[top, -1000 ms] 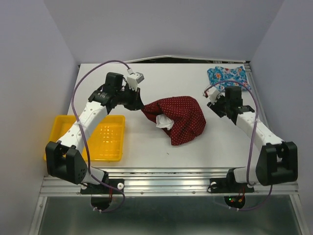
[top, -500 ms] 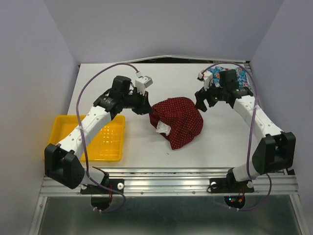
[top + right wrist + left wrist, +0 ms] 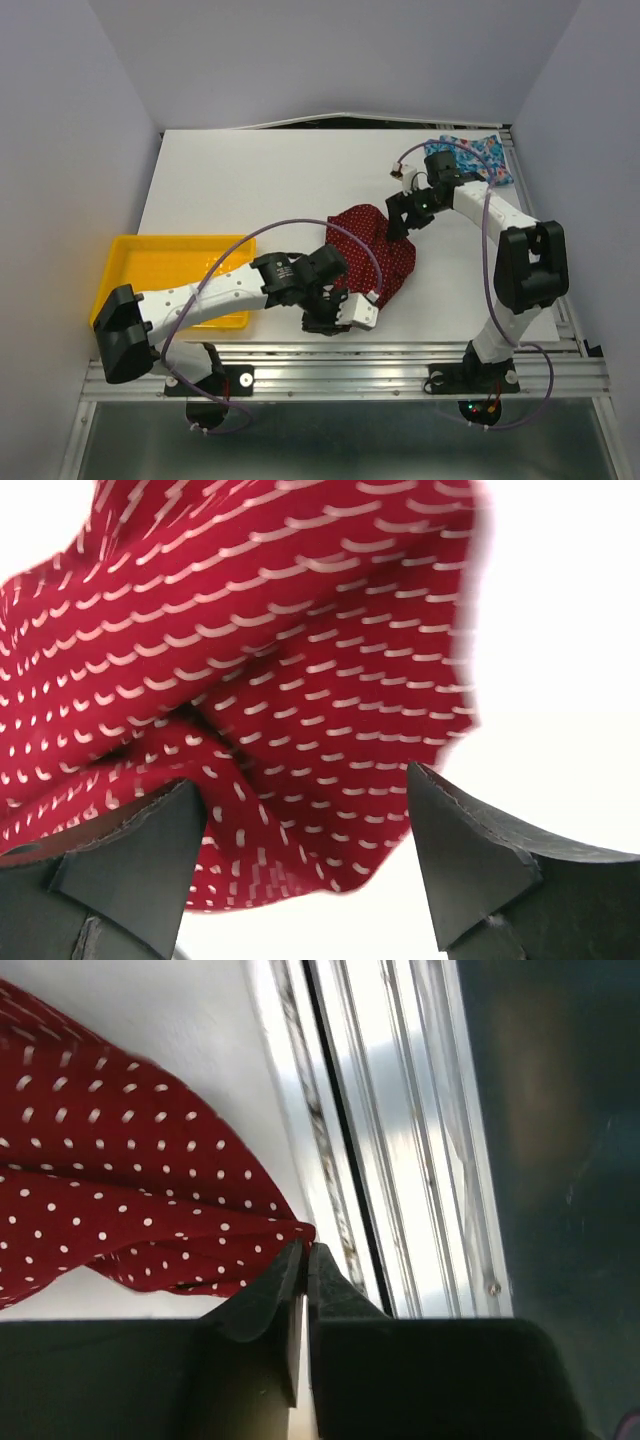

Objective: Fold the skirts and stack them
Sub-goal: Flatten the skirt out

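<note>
The dark red skirt (image 3: 395, 258) with tiny white dots lies bunched in a loose heap right of the middle of the white table (image 3: 250, 180), its lower part reaching toward the table's near edge. The left arm stretches low across the table's near side, and the left gripper (image 3: 303, 1250) sits at the skirt's near corner, just inside the table's metal edge rail (image 3: 400, 1160). In the left wrist view its jaws are drawn almost together, with only a thin slit between them. A pointed corner of the dotted hem runs right into the tips, the folds of cloth converging there. The right gripper (image 3: 300, 780) hangs over the far side of the same heap, toward the table's right. Its two dark fingers (image 3: 130, 850) are spread wide with the crumpled red cloth filling the gap beneath them and nothing clamped; that view is blurred. The blue floral skirt (image 3: 492, 155) lies flat in the table's far right corner, partly behind the right arm. A yellow tray (image 3: 170, 262) sits at the table's near left side, with the left arm passing over its near rim.
</note>
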Robot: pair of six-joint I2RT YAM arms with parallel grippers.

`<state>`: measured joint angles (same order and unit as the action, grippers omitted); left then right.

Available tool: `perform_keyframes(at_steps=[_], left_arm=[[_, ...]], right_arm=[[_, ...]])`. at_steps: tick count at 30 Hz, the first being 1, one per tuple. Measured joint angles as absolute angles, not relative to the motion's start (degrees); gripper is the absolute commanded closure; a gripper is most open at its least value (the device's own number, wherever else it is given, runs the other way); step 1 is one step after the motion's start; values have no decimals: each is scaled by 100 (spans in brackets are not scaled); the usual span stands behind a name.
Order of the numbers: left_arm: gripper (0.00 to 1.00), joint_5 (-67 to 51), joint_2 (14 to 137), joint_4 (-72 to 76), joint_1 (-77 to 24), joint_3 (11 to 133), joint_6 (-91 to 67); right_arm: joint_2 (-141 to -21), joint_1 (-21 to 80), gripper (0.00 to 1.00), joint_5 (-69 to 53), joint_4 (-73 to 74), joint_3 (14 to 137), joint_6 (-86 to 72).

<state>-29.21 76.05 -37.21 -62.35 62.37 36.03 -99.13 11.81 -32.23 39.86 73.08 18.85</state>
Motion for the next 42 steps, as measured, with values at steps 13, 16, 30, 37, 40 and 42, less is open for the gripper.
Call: perform_keyframes(at_steps=[13,16,30,37,40,42], left_arm=[[23,-3026,8374,-3426,-3142,7686,3210],[26,-2998,9214,-3035,-2541,8252,2493],[32,-3433,12346,-2211,-2091,9249,357],[100,-4283,12790,-1721,-2091,9765,-274],[100,-4353,12954,-1837,-2088,10328,-276],[100,-4327,12986,-1966,-2088,10849,-152]], right_arm=[[-11098,906,15,-3347,3704,8519,1358],[-11535,891,16,-3417,3629,8892,1260],[-11362,738,21,-3170,4211,8582,2477],[-10947,497,17,-2755,4442,7966,2659],[-10809,110,17,-2742,4486,8034,2615],[-10783,-202,17,-2764,4547,8189,2556]])
